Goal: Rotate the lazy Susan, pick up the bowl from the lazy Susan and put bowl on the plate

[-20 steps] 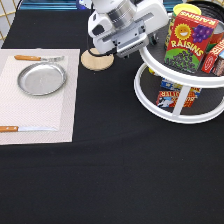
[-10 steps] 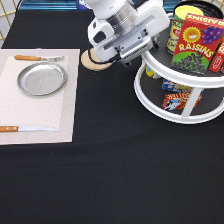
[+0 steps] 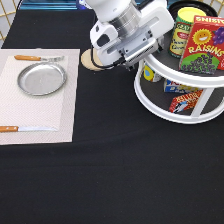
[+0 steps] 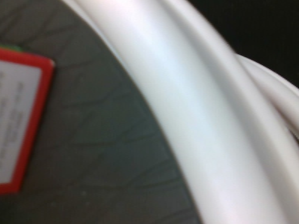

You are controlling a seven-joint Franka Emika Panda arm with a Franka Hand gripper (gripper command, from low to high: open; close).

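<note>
1. Two tiers of the lazy Susan [image 3: 150, 97] are seen at the table's right edge; the bowl [image 3: 176, 7] is partly seen on its upper tier, at the far edge.
2. The plate [image 3: 42, 78] is left bare on the mat.
3. The gripper [image 3: 142, 57] is held at the upper tier's left rim, the bowl lying rightward beyond it; its jaws are open.

Lazy Susan [image 4: 183, 95] rim, grey tray (red-edged box [image 4: 11, 125])

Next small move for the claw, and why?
Probably move the claw toward the exterior view's top right, over the upper tier of the lazy Susan. It sits at that tier's left rim, and the wrist view shows only rim and raisins box. The black bowl seems to lie behind the can.
</note>
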